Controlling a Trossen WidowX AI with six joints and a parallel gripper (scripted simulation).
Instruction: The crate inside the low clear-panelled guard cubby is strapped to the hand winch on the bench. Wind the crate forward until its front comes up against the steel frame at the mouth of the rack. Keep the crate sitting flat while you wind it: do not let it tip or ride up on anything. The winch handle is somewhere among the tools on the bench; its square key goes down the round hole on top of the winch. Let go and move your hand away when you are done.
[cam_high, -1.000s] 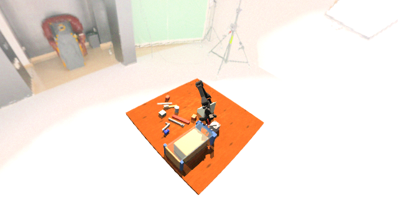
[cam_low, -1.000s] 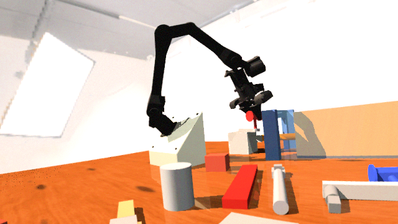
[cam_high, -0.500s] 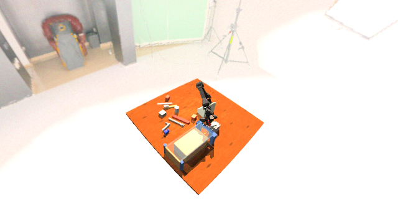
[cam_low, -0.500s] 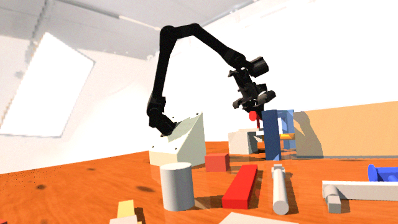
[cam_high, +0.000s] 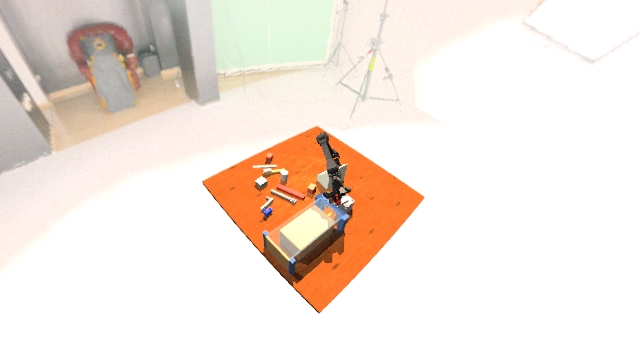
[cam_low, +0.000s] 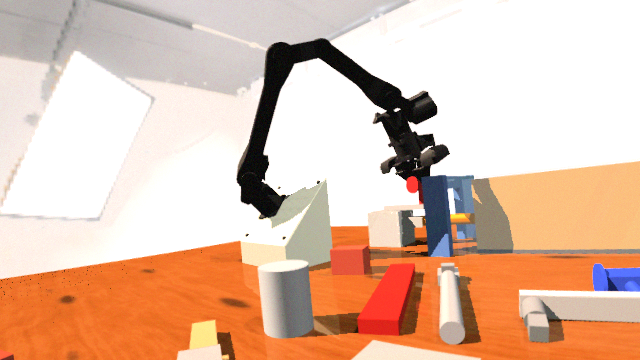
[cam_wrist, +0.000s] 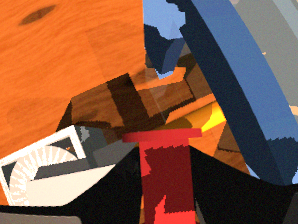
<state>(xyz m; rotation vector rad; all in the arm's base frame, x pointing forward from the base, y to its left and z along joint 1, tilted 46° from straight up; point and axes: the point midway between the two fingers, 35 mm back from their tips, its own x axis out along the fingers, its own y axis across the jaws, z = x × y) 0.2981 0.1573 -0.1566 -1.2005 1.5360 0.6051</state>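
My gripper is shut on the upright red grip of the winch handle, beside the blue steel frame. The handle's grey arm runs from below the grip over the top of the white winch; its key end and the hole are hidden. The orange-yellow strap runs from the winch side through the frame. The cream crate sits inside the clear-panelled cubby and looks flat, with a gap between its front and the frame.
A red block, a red bar, a grey rod, a blue part and a light grey cylinder lie or stand on the bench. The frame's post is close beside the gripper.
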